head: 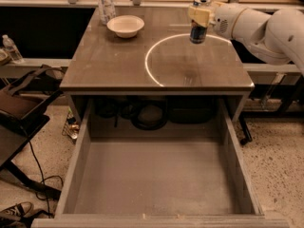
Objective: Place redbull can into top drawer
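The redbull can (197, 32) is a slim blue-and-silver can, held upright a little above the back right of the tabletop (118, 63). My gripper (200, 14) comes in from the right on a white arm and is shut on the can's upper part. The top drawer (156, 179) is pulled fully open below the table's front edge, wide and shallow with a bare grey-brown bottom. The can is well behind the drawer, over the white ring mark on the table.
A white bowl (125, 25) sits at the back left of the table, with a clear plastic bottle (105, 2) behind it. Dark cables lie under the table behind the drawer. A black chair and cords stand on the floor at left.
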Controlling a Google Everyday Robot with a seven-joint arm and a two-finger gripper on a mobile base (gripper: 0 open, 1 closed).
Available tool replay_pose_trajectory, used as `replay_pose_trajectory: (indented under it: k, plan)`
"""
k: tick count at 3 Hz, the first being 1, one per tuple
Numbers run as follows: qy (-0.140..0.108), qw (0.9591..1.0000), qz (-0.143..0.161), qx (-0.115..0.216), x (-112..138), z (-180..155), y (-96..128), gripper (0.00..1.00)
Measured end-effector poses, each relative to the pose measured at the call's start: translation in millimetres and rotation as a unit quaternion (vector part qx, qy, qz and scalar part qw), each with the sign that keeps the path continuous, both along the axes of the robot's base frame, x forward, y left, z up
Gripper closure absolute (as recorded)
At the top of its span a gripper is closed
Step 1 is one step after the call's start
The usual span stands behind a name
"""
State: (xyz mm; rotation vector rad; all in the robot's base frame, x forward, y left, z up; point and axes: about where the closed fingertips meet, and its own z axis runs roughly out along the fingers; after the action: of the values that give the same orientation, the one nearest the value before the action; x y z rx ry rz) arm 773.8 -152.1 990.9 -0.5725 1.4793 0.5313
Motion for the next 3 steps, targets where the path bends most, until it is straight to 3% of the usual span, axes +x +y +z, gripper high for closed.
replay_pose_trajectory:
  k: [1, 2, 3]
  plan:
    - [-0.01, 0.9999, 0.008, -0.008, -45, 12, -3, 1.0]
    - [-0.009, 0.9992, 0.036, -0.014, -102, 3, -11, 1.0]
    - [0.013, 0.9977, 0.064, -0.017, -187, -43, -57, 1.0]
